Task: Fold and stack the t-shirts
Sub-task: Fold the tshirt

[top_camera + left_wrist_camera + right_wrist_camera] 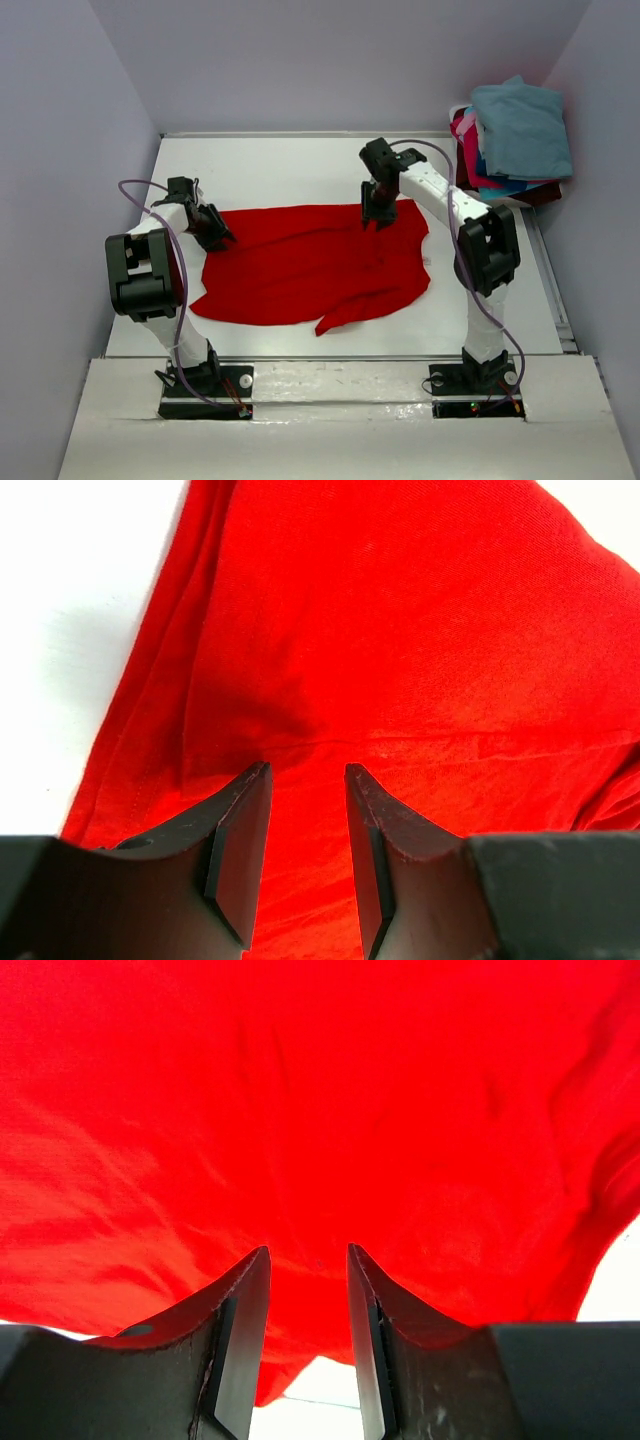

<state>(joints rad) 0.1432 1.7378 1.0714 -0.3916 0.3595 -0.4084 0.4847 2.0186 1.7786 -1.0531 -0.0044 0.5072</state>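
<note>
Top external view showed the red t-shirt (pixel 310 265) spread flat and loosely creased across the middle of the white table (pixel 300 160), with one narrow flap trailing off its near edge. The left gripper (pixel 222 238) sat low at the red t-shirt's far left corner, and the right gripper (pixel 375 222) pointed down over the red t-shirt's far edge, toward its right side. Beyond the red t-shirt's far right corner, well apart from it, lay a heap of other shirts: a teal-blue t-shirt (pixel 520 125) on top, a pink t-shirt (pixel 467 145) showing at the side nearest the red t-shirt, a blue t-shirt (pixel 500 185) under the teal-blue one and a dark maroon t-shirt (pixel 540 192) at the bottom. The left wrist view showed the left gripper (pixel 308 770) released, its jaws parted with a clear gap and nothing pinched between them, the red t-shirt (pixel 420 630) lying smooth below and its hemmed edge running beside bare table (pixel 60 600). The right wrist view showed the right gripper (pixel 308 1250) likewise unclenched, jaws apart and holding nothing, with the red t-shirt (pixel 300 1090) filling the picture beyond them and a strip of table (pixel 320 1385) visible under the cloth's edge
</note>
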